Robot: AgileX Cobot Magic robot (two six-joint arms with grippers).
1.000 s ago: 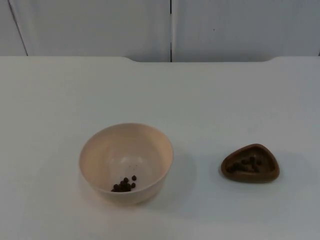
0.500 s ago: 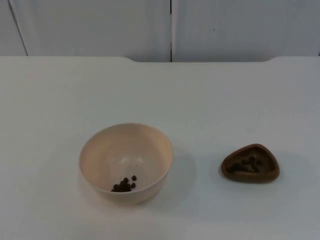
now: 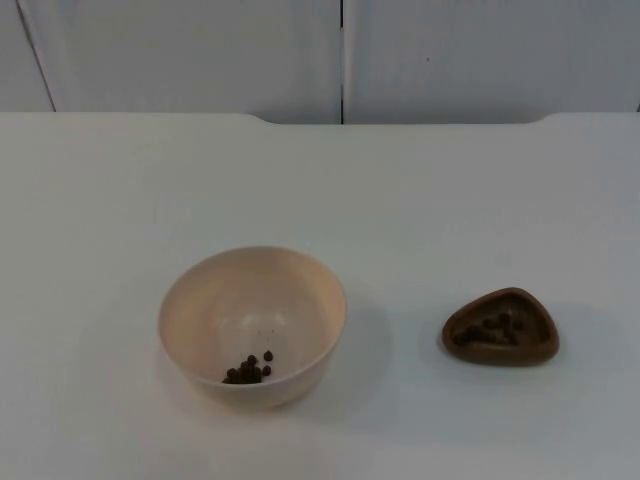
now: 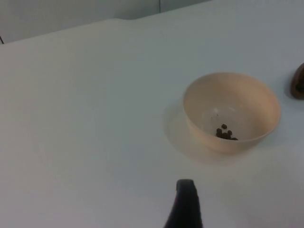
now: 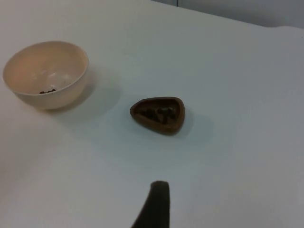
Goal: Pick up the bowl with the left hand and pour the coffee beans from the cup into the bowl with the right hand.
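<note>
A white table top (image 3: 420,210) spans most of the top view. Along the upper edge of the frame stands a grey partition wall (image 3: 200,50), split by a dark vertical seam (image 3: 341,60).

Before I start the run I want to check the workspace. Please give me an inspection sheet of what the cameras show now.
Surface: white table, bare around the two vessels.
Job's things: cream bowl upright on the table, a few coffee beans already inside; brown cup standing apart beside it, beans in it, not yet poured.
Clutter: nothing seen.
Grippers: left gripper's fingertip above the table short of the bowl; right gripper's fingertip short of the cup; both wait, holding nothing.
Cables: nothing seen.
Surroundings: grey partition wall behind the table.
</note>
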